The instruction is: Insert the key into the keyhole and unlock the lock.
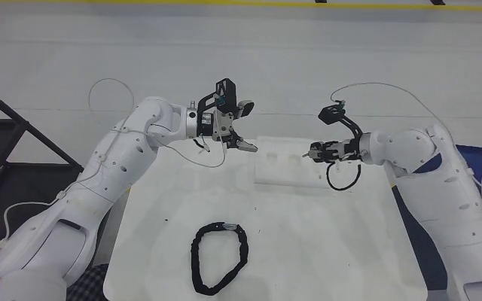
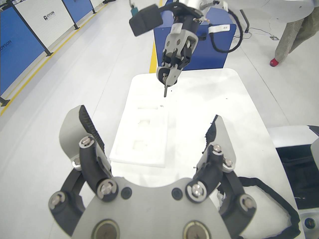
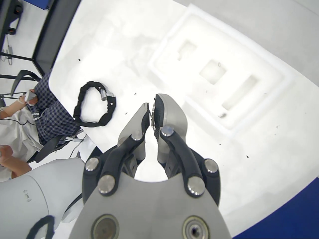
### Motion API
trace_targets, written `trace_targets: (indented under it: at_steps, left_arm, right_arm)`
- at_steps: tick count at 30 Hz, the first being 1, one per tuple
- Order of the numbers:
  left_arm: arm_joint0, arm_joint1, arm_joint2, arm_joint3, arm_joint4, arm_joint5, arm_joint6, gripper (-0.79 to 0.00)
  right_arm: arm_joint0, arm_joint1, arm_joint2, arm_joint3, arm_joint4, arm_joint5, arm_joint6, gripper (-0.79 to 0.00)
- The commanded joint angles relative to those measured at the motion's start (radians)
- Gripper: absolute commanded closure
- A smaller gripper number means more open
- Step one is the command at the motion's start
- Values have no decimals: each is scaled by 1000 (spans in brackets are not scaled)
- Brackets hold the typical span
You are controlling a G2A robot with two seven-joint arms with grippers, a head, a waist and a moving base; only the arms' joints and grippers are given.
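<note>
L gripper (image 1: 242,146): raised off table (image 1: 301,241), just at left end of tray (image 1: 286,171), pointing along it toward R gripper (image 1: 307,153).
L jaws: spread wide, nothing btwn them; ribbed black pads (image 2: 91,125) both bare.
R gripper pos: raised over right end of tray, facing L gripper, apart from it.
R jaws: pinched narrow on key (image 2: 165,91); pads nearly touching, thin metal edge btwn them in R wrist view.
key detail: shaft sticks out past R fingertips, pointing down at tray. Tip looks clear of the foam, well above it. Well apart from lock (image 1: 197,259).
lock detail: black sleeved chain in a closed loop, flat on table near front edge, approx mid-width. Well apart from tray & both grippers.
lock end: silver cylinder (image 3: 103,94) where the loop's ends meet, on the side facing tray. Keyhole itself: cannot tell, too small.
tray detail: white foam, rectangular, raised rim, 3 shallow recesses in a row. Lies on far part of table, btwn the 2 grippers. Small dark specks in & around recesses.
table detail: white, rounded corners; carries tray & lock; a few dark specks on top.
status: key in R jaws, not in lock.
</note>
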Motion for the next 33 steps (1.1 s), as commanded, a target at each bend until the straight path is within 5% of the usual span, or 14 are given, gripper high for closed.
trace_targets:
  at_steps: [1, 12, 23, 33]
  left_arm:
    - [0, 0, 0, 0, 0, 0, 0, -785]
    - [0, 0, 0, 0, 0, 0, 0, -785]
    - [0, 0, 0, 0, 0, 0, 0, -785]
    - [106, 26, -5, 3, 82, 0, -12, -785]
  right_arm:
    - [-33, 10, 48, -49, 29, 0, -11, 0]
    - [-156, 44, 202, -204, 149, -12, -22, 0]
    - [-158, 44, 205, -206, 151, -13, -23, 0]
    - [-158, 44, 205, -206, 151, -13, -23, 0]
